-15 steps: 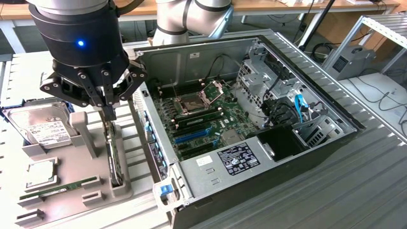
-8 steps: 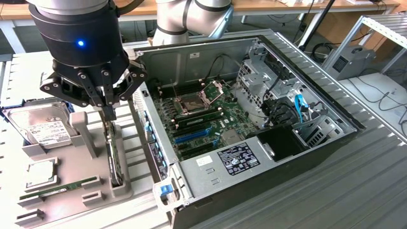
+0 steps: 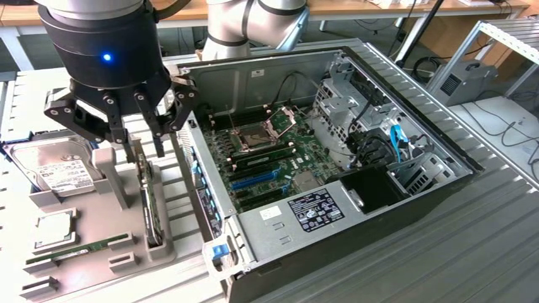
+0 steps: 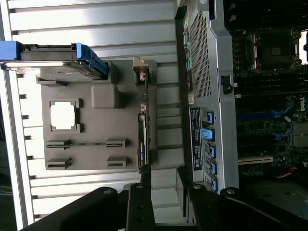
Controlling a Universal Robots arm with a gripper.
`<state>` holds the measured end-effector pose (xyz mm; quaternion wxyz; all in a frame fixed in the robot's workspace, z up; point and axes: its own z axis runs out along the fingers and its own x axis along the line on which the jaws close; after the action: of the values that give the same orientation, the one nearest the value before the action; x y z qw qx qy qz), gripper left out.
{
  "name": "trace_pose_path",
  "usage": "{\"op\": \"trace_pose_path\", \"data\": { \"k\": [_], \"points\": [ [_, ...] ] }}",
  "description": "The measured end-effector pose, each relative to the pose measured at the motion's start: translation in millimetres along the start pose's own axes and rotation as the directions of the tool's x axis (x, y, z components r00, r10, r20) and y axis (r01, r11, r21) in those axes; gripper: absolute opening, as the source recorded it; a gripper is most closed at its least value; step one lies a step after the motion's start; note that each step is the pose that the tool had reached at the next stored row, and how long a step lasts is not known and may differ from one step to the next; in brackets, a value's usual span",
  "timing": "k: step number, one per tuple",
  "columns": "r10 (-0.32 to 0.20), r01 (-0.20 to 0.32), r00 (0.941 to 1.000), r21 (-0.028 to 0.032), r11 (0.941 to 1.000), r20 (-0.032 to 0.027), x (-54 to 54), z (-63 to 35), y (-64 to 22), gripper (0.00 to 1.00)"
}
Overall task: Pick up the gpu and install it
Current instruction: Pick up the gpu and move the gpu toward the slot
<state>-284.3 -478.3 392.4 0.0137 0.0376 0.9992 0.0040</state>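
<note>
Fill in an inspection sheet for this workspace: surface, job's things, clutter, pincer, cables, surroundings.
Surface: grey ribbed metal table.
Job's things: flat gpu circuit card with a silver end bracket, standing on edge in a grey plastic holder tray; open black computer case beside it.
Clutter: silver hard drive with a white label, square silver processor chip and narrow green memory stick, all on the tray.
Pincer: black pincer, open, over the gpu.
Cables: blue cables inside the case.
Surroundings: wooden benches behind.
</note>
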Motion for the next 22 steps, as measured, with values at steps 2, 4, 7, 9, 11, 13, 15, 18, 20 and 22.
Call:
{"op": "trace_pose_path", "data": {
  "k": [2,4,7,9,11,13,15,18,20,22],
  "points": [
    [0.0,0.0,1.0,0.0,1.0,0.0,0.0,0.0,0.0,0.42],
    [0.0,0.0,1.0,0.0,1.0,0.0,0.0,0.0,0.0,0.42],
    [0.0,0.0,1.0,-0.0001,1.0,0.0001,0.0,0.6,0.0,0.42],
    [0.0,0.0,1.0,-0.0001,1.0,0.0001,0.6,2.1,-0.1,0.42],
    [0.0,0.0,1.0,-0.0001,1.0,0.0001,1.8,5.0,-0.2,0.42],
    [0.0,0.0,1.0,0.0,1.0,0.0,3.2,8.6,-0.3,0.42],
    [0.0,0.0,1.0,0.0,1.0,0.0,3.5,11.1,-0.4,0.42],
    [0.0,0.0,1.0,0.0,1.0,0.0,3.7,14.1,-0.4,0.42],
    [0.0,0.0,1.0,0.0,1.0,-0.0001,3.8,16.2,-0.4,0.42],
    [0.0,0.0,1.0,0.0,1.0,-0.0001,3.8,18.3,-0.4,0.42]
  ]
}}
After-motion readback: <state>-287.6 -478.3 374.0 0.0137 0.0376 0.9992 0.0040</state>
